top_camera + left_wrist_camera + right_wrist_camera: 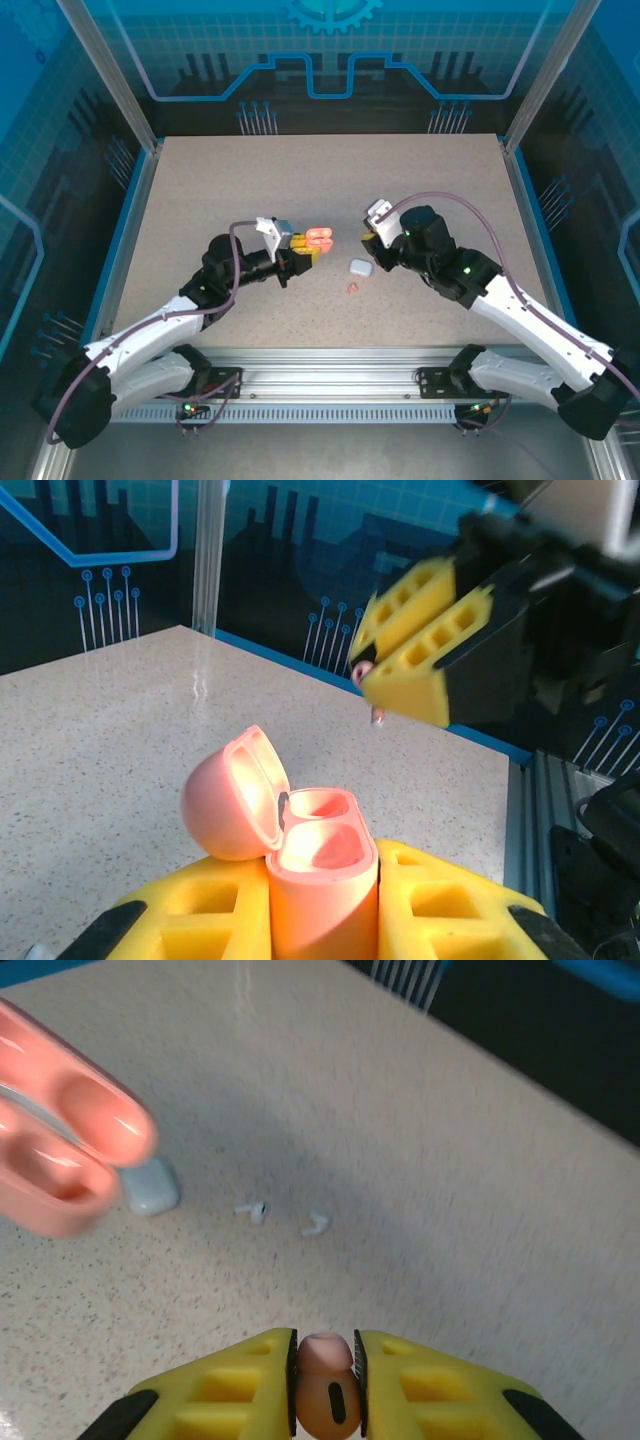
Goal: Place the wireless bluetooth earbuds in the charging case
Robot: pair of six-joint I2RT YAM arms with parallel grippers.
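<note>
The left gripper [322,910] clamps the salmon-pink charging case [318,865], its lid flipped open over two empty wells, while the right gripper [326,1350], near that case, pinches a matching salmon-pink earbud [327,1400] with a dark oval mark.

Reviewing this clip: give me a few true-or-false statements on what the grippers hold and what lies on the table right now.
1. The left gripper holds a pink case with its lid open. True.
2. The right gripper is empty. False: it is shut on a pink earbud.
3. The pink case already has both earbuds in it. False: it looks empty in the left wrist view.
4. Two white earbuds lie on the table. True.
5. The white case is gripped too. False: it sits on the table, near a second pink earbud.
</note>
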